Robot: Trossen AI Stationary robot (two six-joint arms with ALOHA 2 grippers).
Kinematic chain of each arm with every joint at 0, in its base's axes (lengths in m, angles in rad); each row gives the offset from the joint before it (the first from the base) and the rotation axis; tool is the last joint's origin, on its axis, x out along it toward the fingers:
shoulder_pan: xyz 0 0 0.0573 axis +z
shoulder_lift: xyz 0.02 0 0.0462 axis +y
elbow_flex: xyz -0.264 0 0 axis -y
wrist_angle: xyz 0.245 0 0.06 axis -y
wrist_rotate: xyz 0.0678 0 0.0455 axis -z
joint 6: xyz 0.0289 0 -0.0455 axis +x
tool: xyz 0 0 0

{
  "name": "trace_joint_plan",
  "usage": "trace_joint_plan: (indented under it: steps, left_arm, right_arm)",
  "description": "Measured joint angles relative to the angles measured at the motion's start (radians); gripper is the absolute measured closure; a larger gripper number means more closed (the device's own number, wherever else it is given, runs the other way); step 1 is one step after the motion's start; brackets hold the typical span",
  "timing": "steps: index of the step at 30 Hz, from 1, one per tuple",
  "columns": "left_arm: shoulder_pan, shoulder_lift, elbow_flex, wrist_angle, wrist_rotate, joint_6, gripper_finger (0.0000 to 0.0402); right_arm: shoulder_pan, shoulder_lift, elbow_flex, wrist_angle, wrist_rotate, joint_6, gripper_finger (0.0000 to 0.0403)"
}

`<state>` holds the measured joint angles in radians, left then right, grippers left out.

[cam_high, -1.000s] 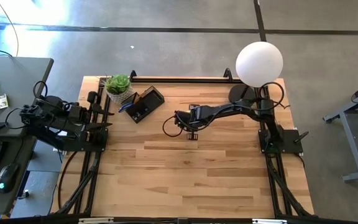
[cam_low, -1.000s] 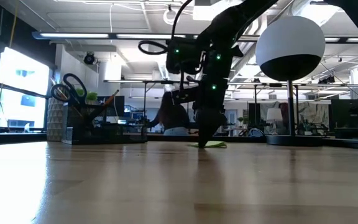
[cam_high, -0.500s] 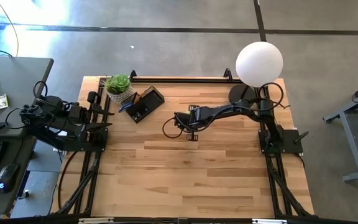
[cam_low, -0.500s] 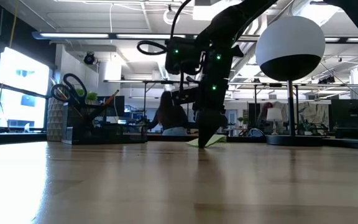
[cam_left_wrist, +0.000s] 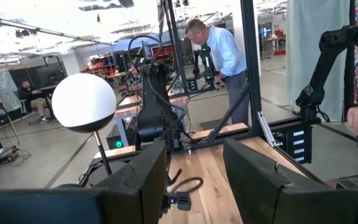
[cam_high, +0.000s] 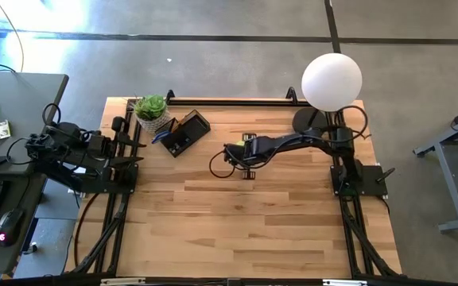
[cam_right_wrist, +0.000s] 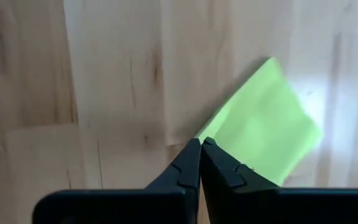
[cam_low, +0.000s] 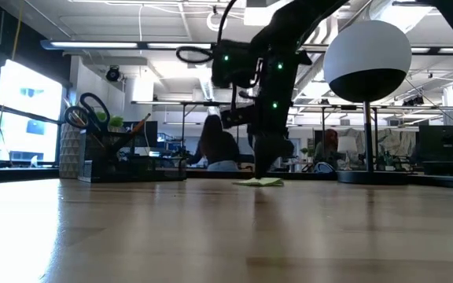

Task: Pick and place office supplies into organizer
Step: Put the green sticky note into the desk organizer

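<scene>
The yellow-green sticky-note pad (cam_right_wrist: pixel 263 127) lies flat on the wooden table (cam_high: pixel 237 222) near its middle; the low view shows the pad (cam_low: pixel 259 181) under my right arm. My right gripper (cam_right_wrist: pixel 201 148) points steeply down with its fingers shut, its tips at the pad's near edge; the same gripper (cam_low: pixel 263 167) shows just above the pad in the low view. The dark organizer (cam_high: pixel 185 133) stands at the far left with scissors (cam_low: pixel 91 110) upright in it. My left gripper (cam_left_wrist: pixel 194 180) waits open at the table's left edge. My right gripper's shut fingertips (cam_right_wrist: pixel 219 163) stand at the pad's near edge (cam_right_wrist: pixel 229 146), coming from above and slanting down. I cannot tell whether they touch the pad. The pad lies flat on the table, not lifted.
A white globe lamp (cam_high: pixel 331 81) on a black round base (cam_high: pixel 308 121) stands at the far right. A small potted plant (cam_high: pixel 151 107) sits beside the organizer. People show in the room beyond the table.
My right gripper has shut. As the fingers closed, the pad tipped up on one edge; now it lies flat on the table again.
</scene>
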<state>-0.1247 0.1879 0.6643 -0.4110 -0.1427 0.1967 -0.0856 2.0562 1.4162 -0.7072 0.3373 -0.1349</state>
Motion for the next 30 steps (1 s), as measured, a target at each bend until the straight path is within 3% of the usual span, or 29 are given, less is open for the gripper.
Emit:
trace_joint_plan:
  steps: [8, 12, 19, 25, 30]
  left_arm:
    - [0.000, 0.000, 0.000, 0.004, 0.000, 0.000, 0.0253]
    - [0.000, 0.000, 0.000, 0.005, 0.000, 0.000, 0.0253]
    - [0.000, 0.000, 0.000, 0.005, 0.000, 0.000, 0.0253]
    - [0.000, 0.000, 0.000, 0.005, 0.000, 0.000, 0.0253]
    - [0.000, 0.000, 0.000, 0.005, 0.000, 0.000, 0.0253]
  right_arm:
    - [0.009, -0.084, 0.002, 0.062, 0.000, 0.002, 0.0402]
    - [0.009, -0.093, 0.003, -0.027, 0.008, -0.073, 0.0391]
    - [0.008, -0.093, -0.046, -0.120, 0.096, -0.250, 0.0327]
    - [0.008, -0.093, -0.153, -0.009, 0.163, -0.415, 0.0269]
    - [0.008, -0.093, -0.222, 0.141, 0.229, -0.481, 0.0242]
